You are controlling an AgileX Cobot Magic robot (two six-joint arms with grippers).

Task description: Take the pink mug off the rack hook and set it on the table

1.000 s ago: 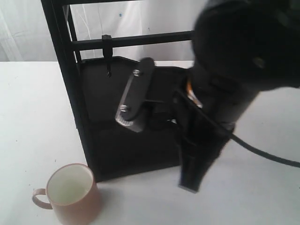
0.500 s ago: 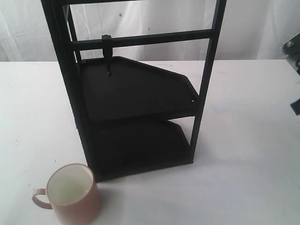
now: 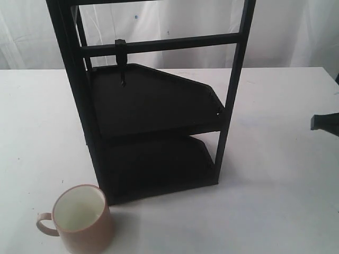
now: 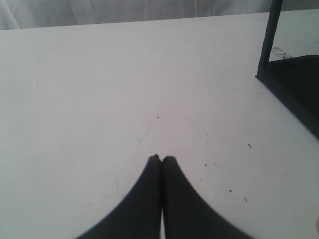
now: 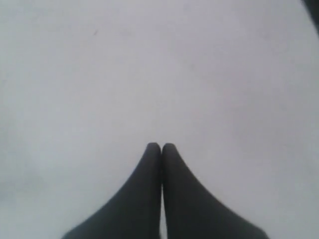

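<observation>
The pink mug [image 3: 82,218] stands upright on the white table [image 3: 275,211] at the front left, next to the base of the black rack [image 3: 153,106], handle to the left. The rack hook [image 3: 121,61] hangs bare from the horizontal bar. My right gripper [image 5: 161,146] is shut with nothing in it, over bare table; only a dark tip of it [image 3: 324,123] shows at the right edge of the exterior view. My left gripper [image 4: 161,159] is shut and empty above the table, with a corner of the rack [image 4: 291,74] to one side. The left arm is out of the exterior view.
A white curtain [image 3: 175,21] hangs behind the rack. The rack's two angled black shelf panels [image 3: 153,159] hold nothing. Faint specks dot the table [image 4: 99,89] near the left gripper.
The right arm, which filled the middle of the exterior view in front of the rack a second ago, has drawn back to the right edge. The mug has not moved.
</observation>
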